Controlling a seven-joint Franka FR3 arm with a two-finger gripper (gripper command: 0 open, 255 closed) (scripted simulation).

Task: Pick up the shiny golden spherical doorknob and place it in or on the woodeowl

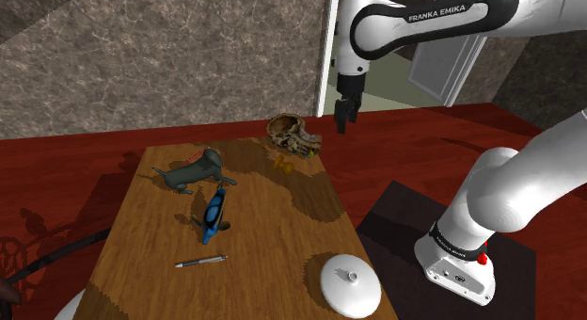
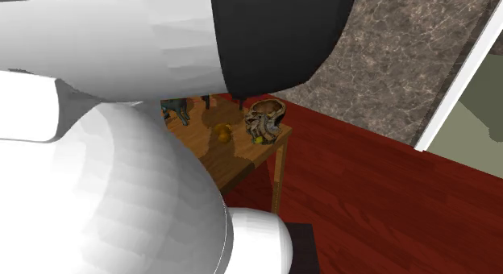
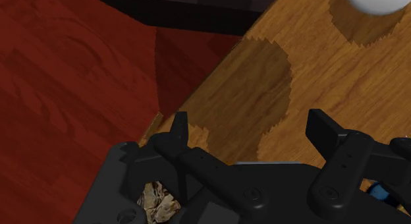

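Observation:
The small golden doorknob [image 1: 279, 162] lies on the wooden table [image 1: 263, 243] near its far corner, also seen in the second exterior view [image 2: 222, 134]. Just beyond it, at the table's corner, sits a brown carved bowl-like piece [image 1: 292, 133] [image 2: 268, 119]. My black gripper [image 1: 341, 116] hangs high over the red floor, off the table's edge, to the shoulder view's right of the carved piece. In the wrist view the gripper [image 3: 251, 134] is open with nothing between its fingers, and a bit of the carved piece [image 3: 158, 199] peeks out under the hand.
On the table lie a dark dog-like figure [image 1: 193, 170], a blue object [image 1: 214, 215], a pen [image 1: 200, 262] and a white domed lid [image 1: 349, 284] [image 3: 379, 0] near the stand. The arm's white body [image 2: 121, 176] blocks much of the second exterior view.

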